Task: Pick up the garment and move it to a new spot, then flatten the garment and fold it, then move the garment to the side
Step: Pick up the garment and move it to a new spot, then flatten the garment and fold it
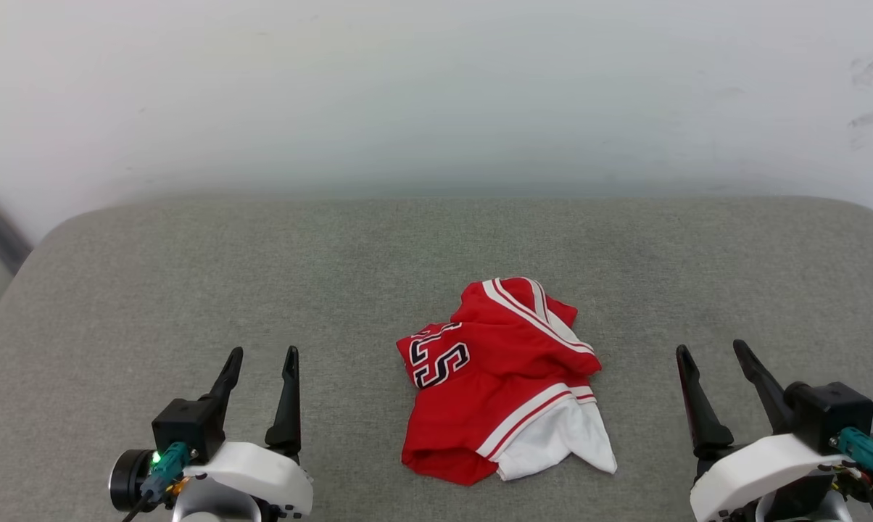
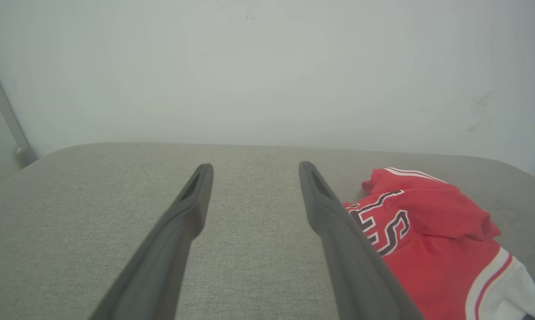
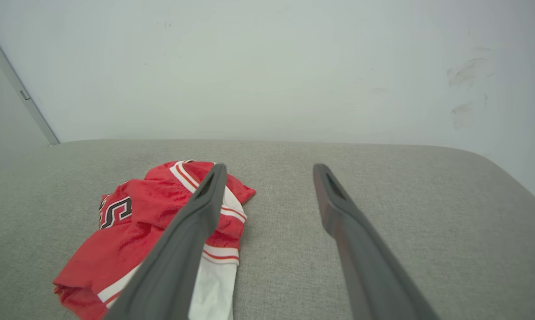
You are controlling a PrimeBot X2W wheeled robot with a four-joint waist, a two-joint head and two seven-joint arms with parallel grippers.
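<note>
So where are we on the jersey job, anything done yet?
Nothing looks done: the garment lies crumpled on the grey cushion, a white sleeve sticking out. Nothing in hand: the left pincer and right pincer sit open either side, clear of the cloth. To do: pick up, move, flatten, fold, set aside.

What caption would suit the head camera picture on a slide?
Crumpled red jersey lies on a grey cushion between the open left gripper and right gripper.
</note>
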